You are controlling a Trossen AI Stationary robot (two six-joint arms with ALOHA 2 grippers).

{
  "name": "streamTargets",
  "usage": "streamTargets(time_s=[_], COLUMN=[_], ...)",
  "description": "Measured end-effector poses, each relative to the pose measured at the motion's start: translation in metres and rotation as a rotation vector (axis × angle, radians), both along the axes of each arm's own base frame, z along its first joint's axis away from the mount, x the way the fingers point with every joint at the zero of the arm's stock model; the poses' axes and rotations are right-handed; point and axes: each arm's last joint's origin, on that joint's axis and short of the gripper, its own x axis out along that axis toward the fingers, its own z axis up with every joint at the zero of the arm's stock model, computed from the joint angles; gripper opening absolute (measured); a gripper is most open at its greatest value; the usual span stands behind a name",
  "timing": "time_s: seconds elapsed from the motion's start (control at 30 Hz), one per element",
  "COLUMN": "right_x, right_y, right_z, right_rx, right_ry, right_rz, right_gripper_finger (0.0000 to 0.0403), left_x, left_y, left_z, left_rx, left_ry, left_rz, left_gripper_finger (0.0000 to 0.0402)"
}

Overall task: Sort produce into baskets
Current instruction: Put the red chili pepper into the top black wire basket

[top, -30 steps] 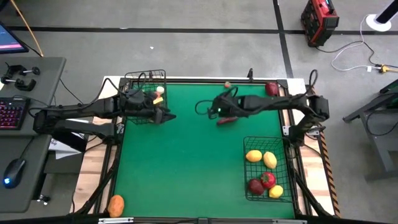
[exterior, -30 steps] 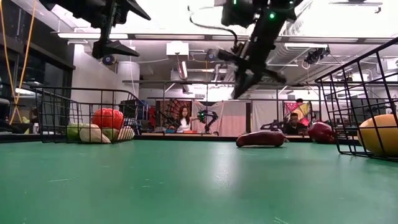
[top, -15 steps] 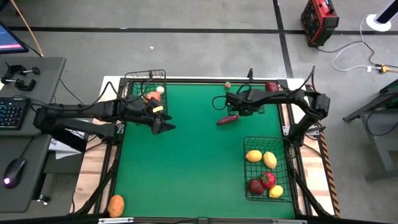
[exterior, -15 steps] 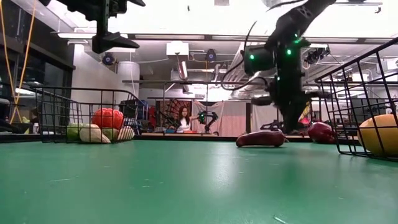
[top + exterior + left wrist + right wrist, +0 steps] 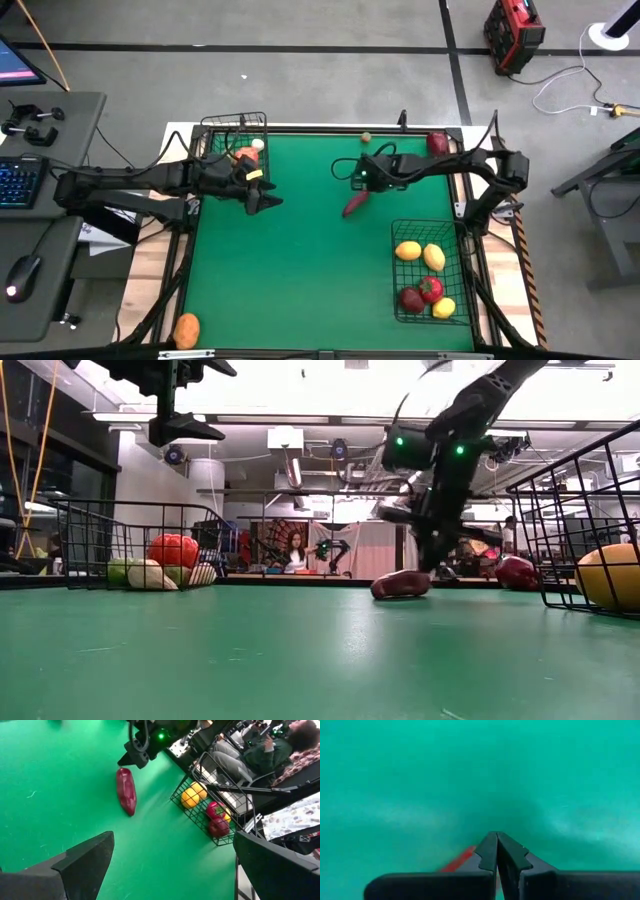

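A: Near edge: orange produce (image 5: 186,329) sits at the mat corner and could roll off.

B: Mid-table, the right gripper (image 5: 362,183), fingers together, touches the dark red piece (image 5: 353,204); it may skid. Open green around it.

A: Left gripper (image 5: 268,196) hangs spread, empty, by the smaller basket (image 5: 212,124); larger basket (image 5: 393,232) right.

A green table (image 5: 300,270) fills the middle of the high view, with pale wood showing along its left and right edges. Off its left edge stands a grey desk (image 5: 45,250) carrying a lit keyboard (image 5: 20,180) and a mouse (image 5: 22,290). Beyond the far right corner, a red and black box (image 5: 514,32) sits on the grey floor, with a white cable (image 5: 570,85) trailing nearby. In the low view, a seated person (image 5: 297,550) shows in the room behind.
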Motion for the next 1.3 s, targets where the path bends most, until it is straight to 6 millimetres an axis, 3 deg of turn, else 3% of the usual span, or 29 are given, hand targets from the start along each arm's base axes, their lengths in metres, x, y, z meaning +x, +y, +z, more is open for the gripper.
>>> streamTargets(time_s=[0.33, 0.47, 0.63, 0.77, 0.87, 1.07, 1.3], right_x=[0.029, 0.047, 0.047, 0.025, 0.015, 0.012, 0.005], right_y=[0.05, 0.071, 0.087, 0.082, 0.07, 0.044, 0.027], right_z=[0.007, 0.028, 0.057, 0.059, 0.05, 0.027, 0.015], right_rx=[0.036, 0.031, -0.019, -0.001, 0.022, 0.042, 0.016], right_ry=[-0.238, -0.335, -0.152, 0.102, 0.179, 0.121, 0.125], right_rz=[0.001, 0.073, 0.146, 0.099, 0.067, 0.119, 0.148], right_gripper_finger=[0.0, 0.0, 0.0, 0.0, 0.0, 0.0, 0.0], left_x=[0.0, 0.002, 0.018, 0.035, 0.049, 0.077, 0.1], left_y=[-0.001, -0.005, -0.012, -0.018, -0.022, -0.039, -0.06], left_z=[0.0, 0.002, 0.01, 0.01, 0.003, -0.014, -0.013], left_rx=[0.04, 0.078, 0.095, 0.049, 0.012, -0.054, 0.003], left_ry=[0.003, -0.019, -0.165, -0.246, -0.254, -0.259, -0.232], left_rz=[-0.037, -0.073, -0.17, -0.191, -0.165, -0.208, -0.279], left_gripper_finger=[0.0399, 0.0399, 0.0399, 0.0399, 0.0399, 0.0399, 0.0399])
